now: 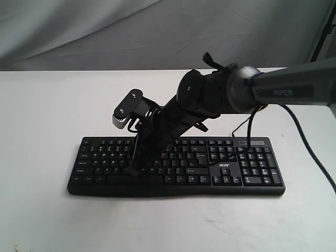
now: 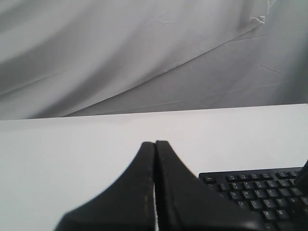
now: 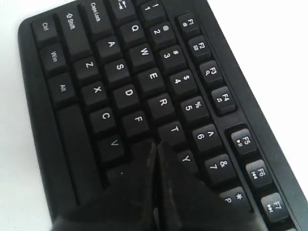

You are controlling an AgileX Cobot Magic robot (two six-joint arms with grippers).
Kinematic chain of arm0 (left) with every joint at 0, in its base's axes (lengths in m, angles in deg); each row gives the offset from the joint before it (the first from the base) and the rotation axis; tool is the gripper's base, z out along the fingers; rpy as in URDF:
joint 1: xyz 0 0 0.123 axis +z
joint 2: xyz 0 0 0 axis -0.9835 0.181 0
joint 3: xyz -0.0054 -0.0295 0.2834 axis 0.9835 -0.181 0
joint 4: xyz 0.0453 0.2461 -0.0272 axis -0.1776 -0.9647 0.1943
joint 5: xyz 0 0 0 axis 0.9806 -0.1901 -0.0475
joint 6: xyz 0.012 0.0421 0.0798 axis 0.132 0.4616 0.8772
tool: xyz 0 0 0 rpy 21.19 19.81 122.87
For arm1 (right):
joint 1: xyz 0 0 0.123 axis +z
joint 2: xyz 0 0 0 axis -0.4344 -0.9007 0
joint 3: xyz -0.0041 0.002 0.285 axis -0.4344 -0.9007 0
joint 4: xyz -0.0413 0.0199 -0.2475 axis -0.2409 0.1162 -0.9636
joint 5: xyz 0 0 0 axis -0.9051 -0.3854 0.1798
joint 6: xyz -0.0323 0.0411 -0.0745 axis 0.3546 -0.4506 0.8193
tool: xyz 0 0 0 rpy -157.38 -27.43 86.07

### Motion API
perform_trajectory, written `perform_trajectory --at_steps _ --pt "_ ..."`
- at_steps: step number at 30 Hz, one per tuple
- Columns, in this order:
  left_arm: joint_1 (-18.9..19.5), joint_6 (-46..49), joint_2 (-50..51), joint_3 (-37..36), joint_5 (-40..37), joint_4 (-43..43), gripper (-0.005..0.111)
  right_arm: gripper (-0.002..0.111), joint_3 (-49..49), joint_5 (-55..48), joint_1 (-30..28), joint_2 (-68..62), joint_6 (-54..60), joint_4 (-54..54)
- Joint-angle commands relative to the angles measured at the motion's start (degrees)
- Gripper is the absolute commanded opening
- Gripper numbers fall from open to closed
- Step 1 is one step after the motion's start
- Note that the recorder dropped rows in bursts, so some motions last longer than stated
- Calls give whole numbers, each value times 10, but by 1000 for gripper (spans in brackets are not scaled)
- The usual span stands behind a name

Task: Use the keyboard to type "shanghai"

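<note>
Item, left: left gripper (image 2: pixel 155 144), matte black, two wedge-shaped fingers tapering to blunt tips and pressed flat together, nothing between them; it hangs above bare table (image 1: pixel 42 131), a smooth white surface, with one rear corner of the keyboard near it in the left wrist view. Behind: grey cloth backdrop (image 1: pixel 105 31), softly creased. Item, centre: keyboard (image 1: pixel 184 170), wide, low, black plastic, rounded corners, gently curved front edge, white legends on squarish keys; it lies flat at the middle of the table, long side along the front edge. Over its left half: wrist camera (image 1: pixel 127 109), a small rounded block, black face on a silver-grey body. Below it: right gripper (image 1: pixel 132 169), black, fingers clamped together into a single point, empty, tips down at the letter rows between F, T, Y and V; the key beneath them is hidden. Further right: white acer logo (image 1: pixel 223 166); number pad (image 1: pixel 258 167). Far right: right arm (image 1: pixel 294 89), smooth grey tube lettered PiPER, with a thin black cable (image 1: pixel 310 149) trailing across the table.
</note>
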Motion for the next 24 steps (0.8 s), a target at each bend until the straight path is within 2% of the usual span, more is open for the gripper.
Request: perform_trajectory --at_steps 1,17,21,24 --pt "-4 -2 -1 -1 3 0 0 0 4 -7 2 -1 6 -3" --pt "-4 -2 -1 -1 3 0 0 0 7 -7 2 -18 6 -5" --pt "-4 -2 -1 -1 3 0 0 0 44 -26 7 -12 5 -12" --pt "-4 -2 -1 -1 3 0 0 0 83 -29 26 -17 -40 -50"
